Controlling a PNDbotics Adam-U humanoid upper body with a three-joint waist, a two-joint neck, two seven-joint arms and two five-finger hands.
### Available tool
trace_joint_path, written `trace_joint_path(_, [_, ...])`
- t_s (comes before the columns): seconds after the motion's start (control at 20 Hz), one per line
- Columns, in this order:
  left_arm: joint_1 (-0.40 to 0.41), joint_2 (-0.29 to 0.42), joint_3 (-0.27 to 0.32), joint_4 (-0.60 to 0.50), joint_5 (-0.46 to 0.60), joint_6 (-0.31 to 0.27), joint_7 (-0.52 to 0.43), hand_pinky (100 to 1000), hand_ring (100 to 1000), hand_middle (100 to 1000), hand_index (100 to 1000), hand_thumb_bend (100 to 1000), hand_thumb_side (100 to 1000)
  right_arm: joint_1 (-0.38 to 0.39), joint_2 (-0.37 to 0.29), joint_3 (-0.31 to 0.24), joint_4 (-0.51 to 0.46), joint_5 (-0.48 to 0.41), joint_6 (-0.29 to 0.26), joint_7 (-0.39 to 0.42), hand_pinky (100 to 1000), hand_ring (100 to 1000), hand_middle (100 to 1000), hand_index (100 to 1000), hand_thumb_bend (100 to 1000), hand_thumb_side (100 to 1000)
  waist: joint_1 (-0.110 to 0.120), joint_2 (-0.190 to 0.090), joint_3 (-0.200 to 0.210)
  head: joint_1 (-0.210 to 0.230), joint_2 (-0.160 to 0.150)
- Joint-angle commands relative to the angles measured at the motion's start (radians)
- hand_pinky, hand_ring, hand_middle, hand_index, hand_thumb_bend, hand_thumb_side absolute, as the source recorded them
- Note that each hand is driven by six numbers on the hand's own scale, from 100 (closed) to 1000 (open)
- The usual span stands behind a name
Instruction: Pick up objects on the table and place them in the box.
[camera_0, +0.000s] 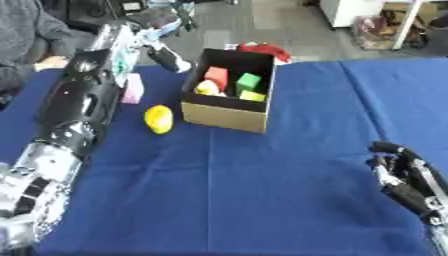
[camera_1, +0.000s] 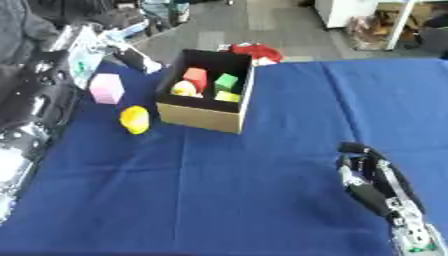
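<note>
Over on the left, the robot's left arm runs long up that side of the desk (camera_1: 262, 200), and its left hand (camera_0: 166, 56) sits at the far end, just off the box's far-left corner. I can't tell from here whether its fingers are curled or straight, nor whether it holds anything.

Right beside that arm, the pink block (camera_1: 107, 88) stands on the blue cloth, partly tucked behind the forearm in the left eye view. A little nearer to us and to its right lies the yellow lemon-shaped piece (camera_1: 134, 119), just left of the cardboard box (camera_0: 223, 116), its long axis running roughly front to back. Both lie below the left hand, on the near side of it, so the hand would have to draw back toward the robot to reach either.

The box itself sits mid-desk, open-topped, with red, green and yellow pieces already inside. Something red lies behind its far edge.

Far right, the right hand (camera_0: 409, 181) rests at the lower corner, fingers relaxed and unclenched, holding nothing, well apart from both loose pieces. By my reckoning the left hand is the nearer one.
</note>
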Motion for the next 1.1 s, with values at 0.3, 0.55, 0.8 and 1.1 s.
trace_joint_path(0.3, [0.041,0.014,0.004,0.079,-0.081,0.005,-0.076,782,731,773,904,476,394,-0.013,-0.021,-0.008,-0.015,0.007,-0.004,0.0,765,677,744,807,100,294,-0.002,-0.003,-0.002,-0.003,0.004])
trace_joint_path(0.55, [0.062,-0.022,0.021,0.119,-0.131,0.046,-0.034,775,722,766,896,456,393,-0.014,-0.019,-0.008,-0.015,0.006,-0.006,0.001,765,677,744,807,100,292,-0.005,-0.002,-0.004,-0.001,0.004])
trace_joint_path(0.8, [0.081,-0.042,0.027,0.147,-0.169,0.072,0.016,750,685,735,860,420,394,-0.012,-0.018,-0.009,-0.015,0.006,-0.005,-0.001,766,677,744,807,100,291,-0.005,0.0,-0.006,0.001,0.004])
trace_joint_path(1.1, [0.092,-0.036,0.023,0.158,-0.204,0.068,0.054,625,531,601,773,338,359,-0.009,-0.019,-0.011,-0.015,0.006,-0.003,-0.004,766,677,744,807,100,286,-0.003,0.0,-0.007,0.0,0.004])
